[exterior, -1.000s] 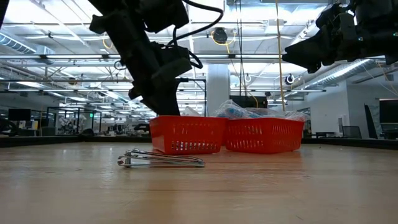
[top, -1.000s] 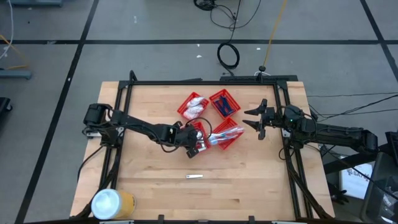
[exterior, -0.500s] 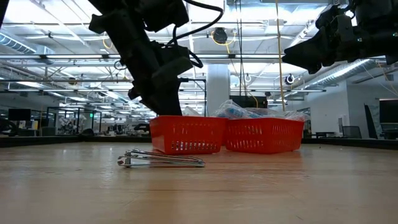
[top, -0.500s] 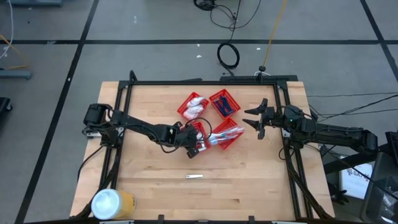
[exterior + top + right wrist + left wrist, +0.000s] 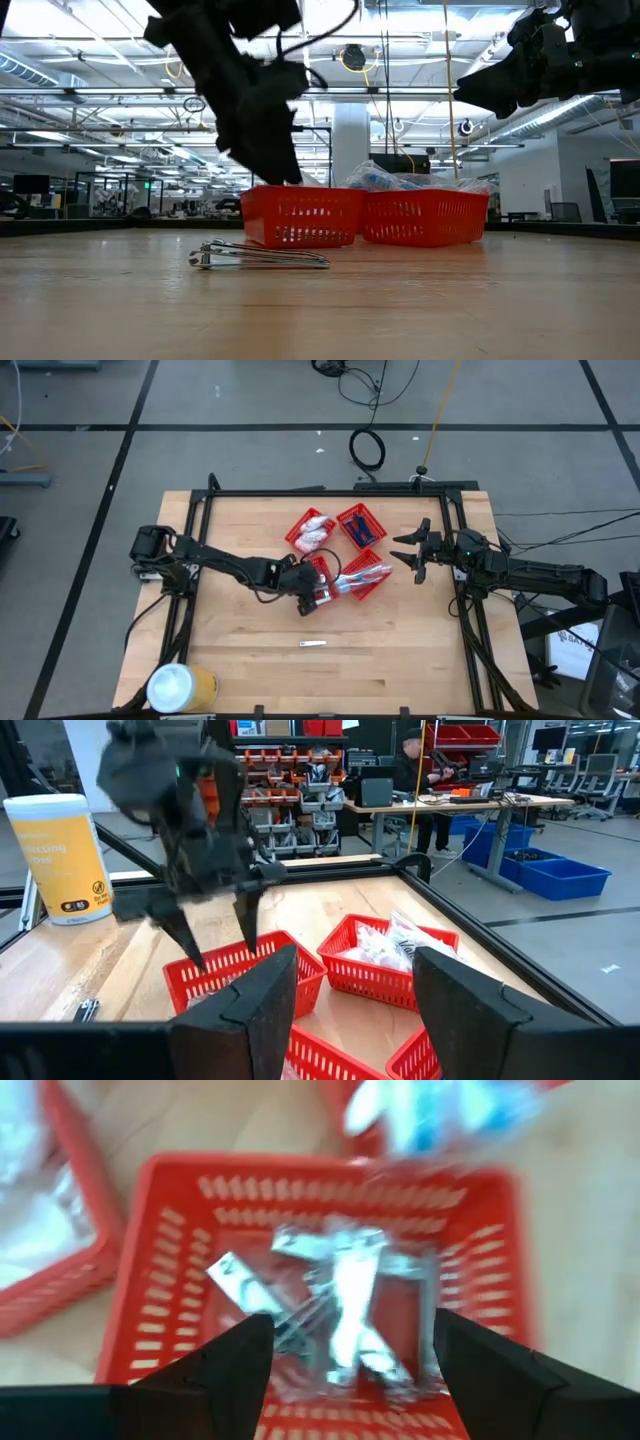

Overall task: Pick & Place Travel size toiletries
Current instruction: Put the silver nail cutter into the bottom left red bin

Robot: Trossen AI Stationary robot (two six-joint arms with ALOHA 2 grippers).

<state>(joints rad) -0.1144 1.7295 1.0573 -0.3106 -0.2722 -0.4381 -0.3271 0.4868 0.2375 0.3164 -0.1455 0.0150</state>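
Note:
Four red mesh baskets sit mid-table. The near left basket (image 5: 320, 567) holds several silvery metal pieces (image 5: 345, 1295). My left gripper (image 5: 315, 593) hangs open just above that basket, slanting down, fingers (image 5: 235, 1365) apart and nothing between them. The far left basket (image 5: 311, 530) holds white sachets, the far right one (image 5: 360, 526) dark blue razors, and the near right one (image 5: 366, 574) wrapped toothbrushes. One silvery metal piece (image 5: 313, 644) lies flat on the wood nearer the front edge. My right gripper (image 5: 410, 555) waits open and level at the right.
A large yellow can with a white lid (image 5: 180, 687) stands at the near left corner. A black frame (image 5: 330, 492) runs round the table's edges. Bare wood lies in front of the baskets. A person (image 5: 410, 760) is at a bench far behind.
My left gripper has stayed over the near left basket, rolled a little at the wrist, and in the low view its fingers now stand wider apart than before. The baskets and the piece on the table have not moved.

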